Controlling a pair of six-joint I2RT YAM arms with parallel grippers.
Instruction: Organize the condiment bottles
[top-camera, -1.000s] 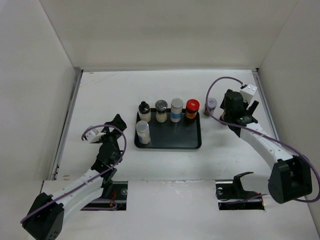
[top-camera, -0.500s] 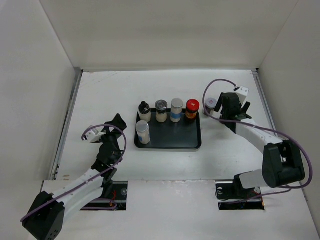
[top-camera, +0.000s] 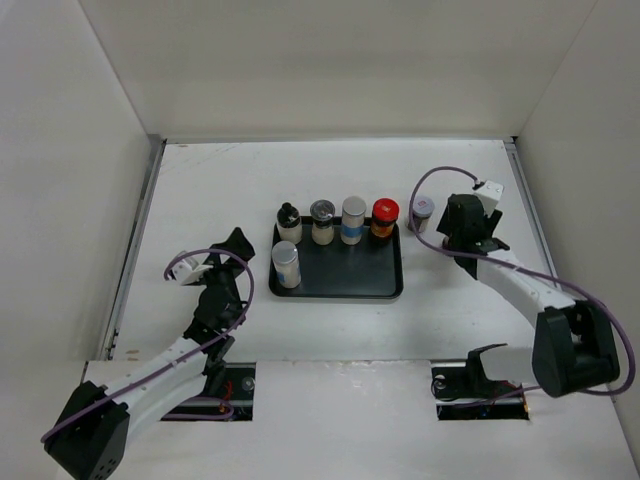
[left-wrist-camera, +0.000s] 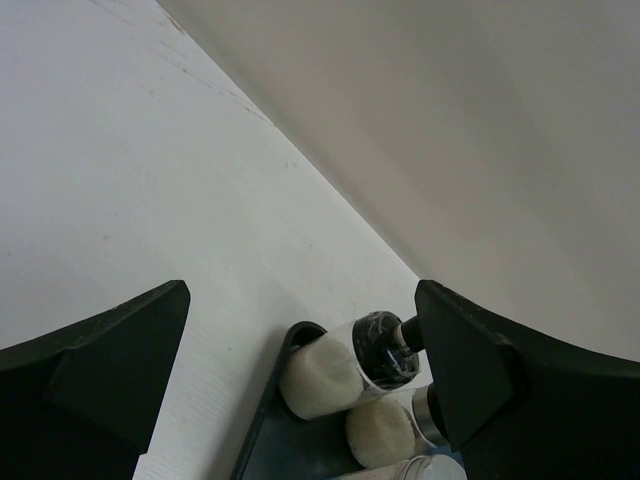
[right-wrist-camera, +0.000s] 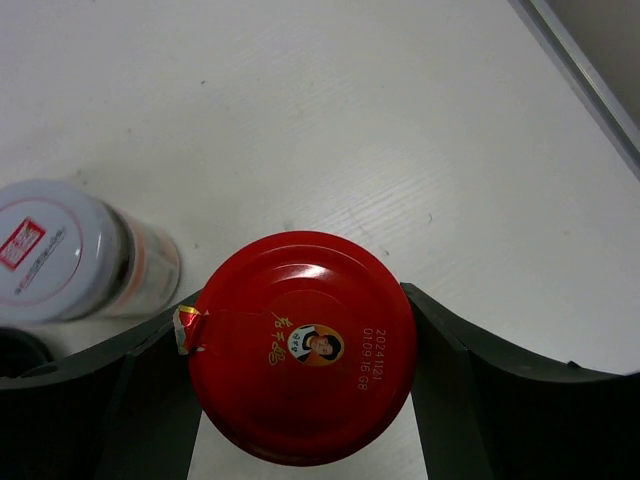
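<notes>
A black tray (top-camera: 350, 283) holds several condiment bottles: a black-capped one (top-camera: 289, 222), a grey-capped one (top-camera: 322, 221), a white one with a blue band (top-camera: 353, 219), a red-lidded brown jar (top-camera: 385, 216) and a white jar (top-camera: 286, 264) in front. Right of the tray stands a pale-lidded jar (top-camera: 423, 210) (right-wrist-camera: 62, 250). My right gripper (top-camera: 463, 224) (right-wrist-camera: 300, 296) is down over a second red-lidded jar (right-wrist-camera: 300, 350), one finger against each side of it; the top view hides this jar. My left gripper (top-camera: 226, 252) (left-wrist-camera: 300, 300) is open left of the tray, holding nothing.
White walls close in the table on the left, back and right. A metal strip (right-wrist-camera: 590, 70) runs along the right edge near my right gripper. The tray rim (left-wrist-camera: 272, 400) and the black-capped bottle (left-wrist-camera: 345, 365) lie just ahead of my left fingers.
My right wrist has turned and shifted slightly, and its jaws have closed in onto the red-lidded jar. The left arm and the bottles on the tray have not moved.
</notes>
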